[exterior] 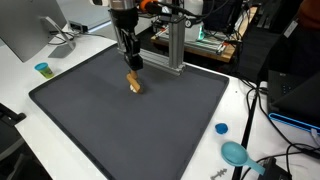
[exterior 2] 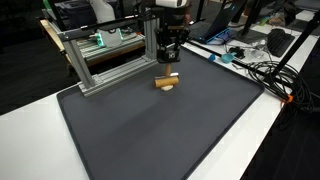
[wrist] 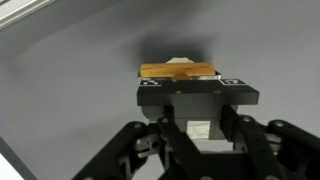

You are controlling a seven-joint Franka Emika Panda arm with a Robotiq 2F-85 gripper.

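Observation:
A small orange-brown wooden block (exterior: 134,84) (exterior 2: 166,83) with a pale piece under it sits low over the dark grey mat (exterior: 120,130) (exterior 2: 160,135), near its far edge. My gripper (exterior: 132,66) (exterior 2: 170,66) holds it from straight above. In the wrist view the block (wrist: 160,70) shows just past the fingertips of the gripper (wrist: 197,88), and a pale part shows between the fingers. The jaws stand shut on it. I cannot tell whether the block rests on the mat or hangs just above it.
An aluminium frame (exterior: 172,45) (exterior 2: 100,58) stands just behind the gripper. A blue cup (exterior: 42,69), a blue cap (exterior: 221,128) and a teal scoop-like thing (exterior: 236,153) lie on the white table beside the mat. Cables (exterior 2: 262,72) and a monitor (exterior: 25,30) ring the table.

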